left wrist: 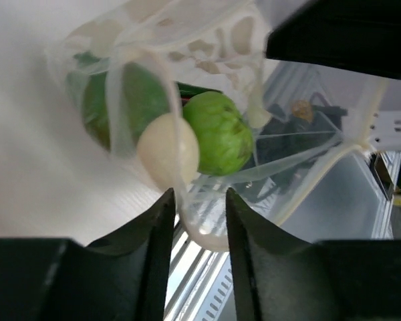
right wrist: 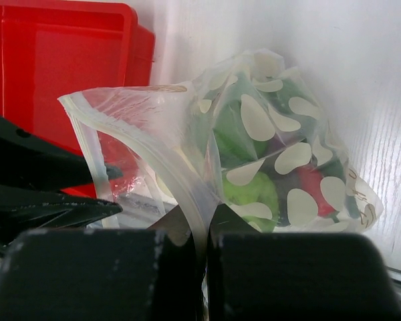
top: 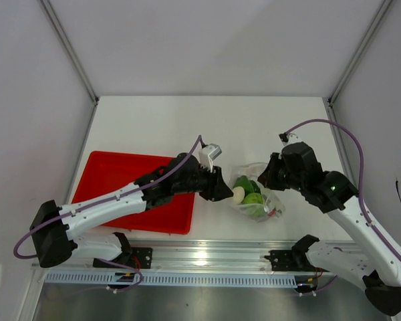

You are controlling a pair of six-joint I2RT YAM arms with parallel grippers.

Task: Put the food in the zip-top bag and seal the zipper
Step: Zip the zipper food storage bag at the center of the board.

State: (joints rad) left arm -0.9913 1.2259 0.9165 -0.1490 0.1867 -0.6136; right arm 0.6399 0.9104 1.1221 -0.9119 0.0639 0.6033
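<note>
The bag (top: 259, 198), clear plastic printed with pale leaf shapes, hangs crumpled above the white table (top: 187, 127) just right of the red tray (top: 120, 180), between the two grippers. The food (left wrist: 217, 132) is bunched inside: green rounds and a glimpse of red show through the film, and a pale round piece (left wrist: 167, 150) rests at the mouth. The zipper (right wrist: 180, 180) arcs up as a pale strip along the open rim. The right gripper (top: 267, 179) comes in from the far right side. Its arm is folded at the elbow and the wrist turned back toward the left, with the jaws pressed together on that strip. The left gripper (top: 226, 192) faces the mouth from the tray side, at the end of an arm stretched low and nearly straight across the tray. Its jaws stand slightly apart, and the bag's rim hangs loose in the gap between them.
</note>
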